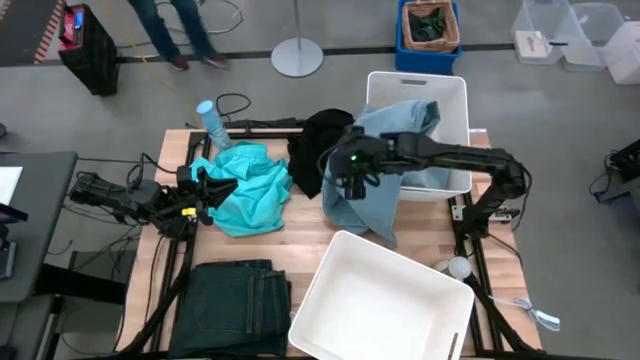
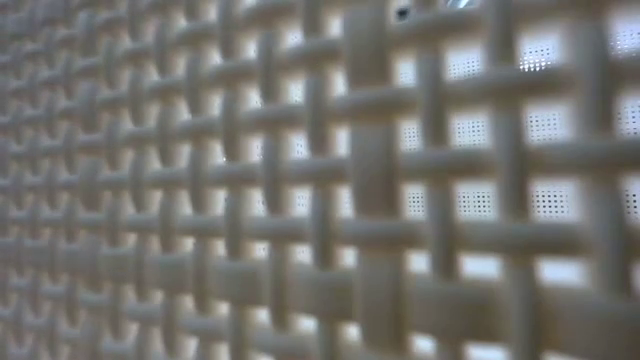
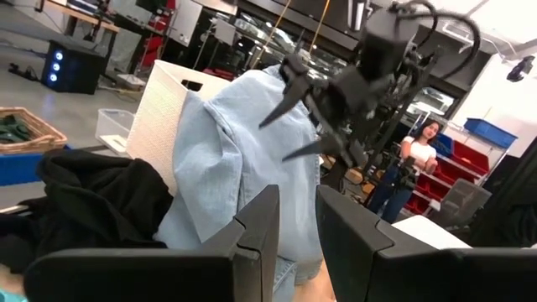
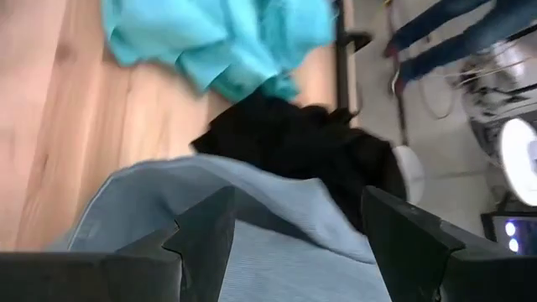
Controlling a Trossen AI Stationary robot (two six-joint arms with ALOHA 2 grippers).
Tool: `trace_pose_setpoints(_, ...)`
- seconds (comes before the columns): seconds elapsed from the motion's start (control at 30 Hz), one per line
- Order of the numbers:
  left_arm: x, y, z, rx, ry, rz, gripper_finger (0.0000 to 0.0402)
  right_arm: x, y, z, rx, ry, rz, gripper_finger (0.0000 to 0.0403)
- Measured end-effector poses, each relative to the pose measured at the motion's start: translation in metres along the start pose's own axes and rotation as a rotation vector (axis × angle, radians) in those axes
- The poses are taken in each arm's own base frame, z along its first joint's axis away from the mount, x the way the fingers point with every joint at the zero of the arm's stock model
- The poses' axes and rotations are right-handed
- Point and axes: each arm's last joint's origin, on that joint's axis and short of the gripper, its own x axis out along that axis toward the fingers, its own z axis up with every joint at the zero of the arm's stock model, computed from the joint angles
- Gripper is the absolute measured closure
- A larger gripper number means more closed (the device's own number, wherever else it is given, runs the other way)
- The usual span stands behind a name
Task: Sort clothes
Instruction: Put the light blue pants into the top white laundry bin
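A pale blue denim piece (image 1: 375, 190) hangs over the near rim of the far white bin (image 1: 450, 95), with its lower part on the table. It also shows in the left wrist view (image 3: 243, 168). My right gripper (image 1: 348, 185) is open right over it, fingers spread wide (image 4: 294, 201). A black top (image 1: 318, 150) lies beside the denim, toward the table's left. A turquoise top (image 1: 250, 185) lies crumpled at the table's left. My left gripper (image 1: 215, 188) stands at the turquoise top's left edge, slightly open and empty (image 3: 298, 210). Dark jeans (image 1: 235, 295) lie folded at the near left. My right gripper's open fingers (image 4: 210, 226) stand on either side of a fold of the denim (image 4: 277, 226), coming from above. I cannot tell whether they touch it.
A second white bin (image 1: 340, 250) stands tilted at the table's near right; its woven wall (image 2: 320, 180) fills the low view. A pale blue bottle (image 1: 212, 122) stands at the far left. A person (image 3: 415, 151) is in the room beyond.
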Motion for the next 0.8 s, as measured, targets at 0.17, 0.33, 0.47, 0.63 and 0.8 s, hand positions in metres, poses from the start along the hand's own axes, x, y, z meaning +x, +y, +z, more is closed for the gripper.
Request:
trace_pose_setpoints(0.17,0.000,0.000,0.000,0.000,0.000,0.000,0.0327,0.024,0.010,-0.001,-0.031,0.080,0.034,0.0129)
trace_pose_setpoints(0.33,0.000,0.000,0.000,0.001,0.000,0.000,0.0327,0.055,0.008,-0.006,-0.030,0.182,-0.016,0.0129)
trace_pose_setpoints(0.47,0.000,0.000,0.000,0.000,0.000,0.000,0.0327,0.072,0.004,-0.012,0.022,0.245,-0.034,0.0134)
trace_pose_setpoints(0.63,0.000,0.000,0.000,-0.001,0.000,-0.001,0.0327,0.078,0.004,-0.018,0.070,0.299,-0.027,0.0202)
trace_pose_setpoints(0.8,0.000,0.000,0.000,0.001,0.001,0.000,0.0327,0.066,0.000,-0.016,0.103,0.268,-0.040,0.0356)
